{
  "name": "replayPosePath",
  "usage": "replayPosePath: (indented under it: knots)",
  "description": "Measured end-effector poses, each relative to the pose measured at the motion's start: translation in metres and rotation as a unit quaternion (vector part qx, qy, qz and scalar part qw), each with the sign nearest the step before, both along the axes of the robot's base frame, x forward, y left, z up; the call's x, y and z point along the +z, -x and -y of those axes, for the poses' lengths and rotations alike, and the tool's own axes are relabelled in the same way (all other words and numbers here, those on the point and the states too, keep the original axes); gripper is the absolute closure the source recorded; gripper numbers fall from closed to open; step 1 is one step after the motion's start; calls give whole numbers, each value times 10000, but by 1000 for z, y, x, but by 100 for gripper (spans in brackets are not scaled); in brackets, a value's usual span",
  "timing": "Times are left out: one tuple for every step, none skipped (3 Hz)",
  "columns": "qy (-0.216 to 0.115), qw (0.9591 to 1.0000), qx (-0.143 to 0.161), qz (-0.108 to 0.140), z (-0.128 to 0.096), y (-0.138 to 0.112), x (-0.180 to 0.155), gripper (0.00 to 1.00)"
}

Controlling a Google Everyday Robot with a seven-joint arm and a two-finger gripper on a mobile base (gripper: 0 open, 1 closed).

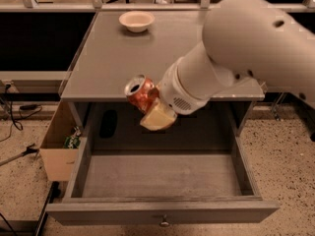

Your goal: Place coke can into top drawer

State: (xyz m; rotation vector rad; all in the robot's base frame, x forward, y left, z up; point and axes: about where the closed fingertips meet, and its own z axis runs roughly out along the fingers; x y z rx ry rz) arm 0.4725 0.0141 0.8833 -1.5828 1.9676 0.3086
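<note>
The coke can (139,94), red-orange with a silver top, is tilted and held in my gripper (149,107) at the front edge of the grey cabinet top (108,58), above the back of the drawer. One cream fingertip (157,117) shows below the can. My big white arm (236,58) reaches in from the upper right. The top drawer (162,181) is pulled wide open below, with a dark oval object at its back left. Its front panel carries a small round metal knob (164,223).
A cream round bowl (136,20) sits at the back of the cabinet top. A cardboard box (61,141) stands on the floor left of the drawer. Cables (15,117) lie on the speckled floor at the left.
</note>
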Motion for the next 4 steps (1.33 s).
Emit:
replayPosePath:
  knots:
    - [177,9998,-64,-2,21,10,-25,100]
    - [42,10000,-75,4,45,17,-67,100]
    - [-308,9994,-90,151,53,15,-98,100]
    - [-333,9992,-70,204,57,12,-98,100]
